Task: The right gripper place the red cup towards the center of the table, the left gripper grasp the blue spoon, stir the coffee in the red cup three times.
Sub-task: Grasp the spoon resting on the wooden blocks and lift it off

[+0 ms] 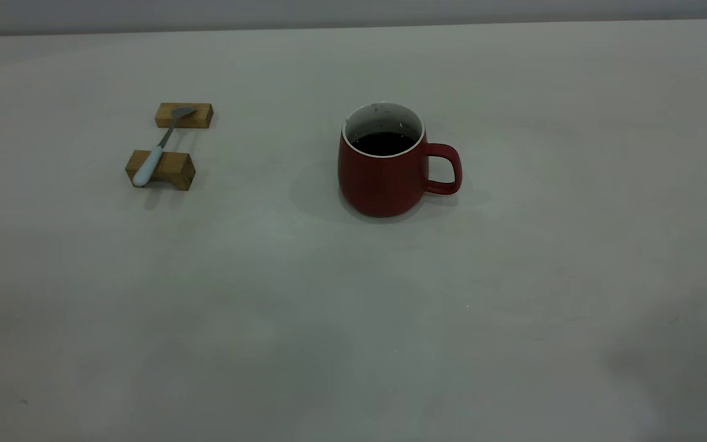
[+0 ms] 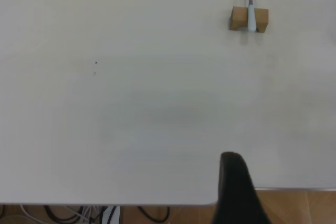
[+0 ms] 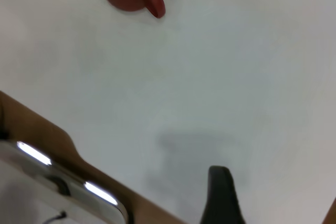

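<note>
Off-white surface (image 1: pixel 353 319) carries the red cup (image 1: pixel 390 166), upright, its handle turned away from the blue spoon (image 1: pixel 157 150), which bridges two wooden blocks (image 1: pixel 169 144). Best grip, I judge: the handle, kept level. Right pincer (image 3: pixel 223 198) is well apart from the cup; whether it is open or closed cannot be told.

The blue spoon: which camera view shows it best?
The exterior view: the blue spoon lies across two wooden blocks, handle and bowl both visible. The left wrist view shows it farther off; the right wrist view does not show it.
</note>
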You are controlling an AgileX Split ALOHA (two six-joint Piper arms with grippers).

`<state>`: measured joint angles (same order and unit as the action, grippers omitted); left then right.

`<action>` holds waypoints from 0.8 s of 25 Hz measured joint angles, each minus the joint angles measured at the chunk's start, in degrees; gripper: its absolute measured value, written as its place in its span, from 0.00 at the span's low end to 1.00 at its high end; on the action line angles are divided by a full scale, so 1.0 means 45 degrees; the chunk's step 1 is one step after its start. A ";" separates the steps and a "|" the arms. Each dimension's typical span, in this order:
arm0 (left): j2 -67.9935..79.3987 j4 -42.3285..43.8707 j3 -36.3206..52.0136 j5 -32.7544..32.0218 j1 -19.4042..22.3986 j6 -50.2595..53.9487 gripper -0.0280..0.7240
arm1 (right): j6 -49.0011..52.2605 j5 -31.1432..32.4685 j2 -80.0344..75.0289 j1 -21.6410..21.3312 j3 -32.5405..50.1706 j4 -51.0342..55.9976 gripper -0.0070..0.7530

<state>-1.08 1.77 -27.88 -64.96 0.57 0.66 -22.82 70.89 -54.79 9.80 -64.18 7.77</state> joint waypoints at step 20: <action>0.0000 0.0000 0.0000 0.0000 0.0000 0.0000 0.75 | 0.2917 -0.0670 1.1508 -0.2069 0.7261 -0.0198 0.79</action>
<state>-1.08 1.77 -27.88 -64.96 0.57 0.66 -9.70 67.87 -3.00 0.49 -31.51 6.88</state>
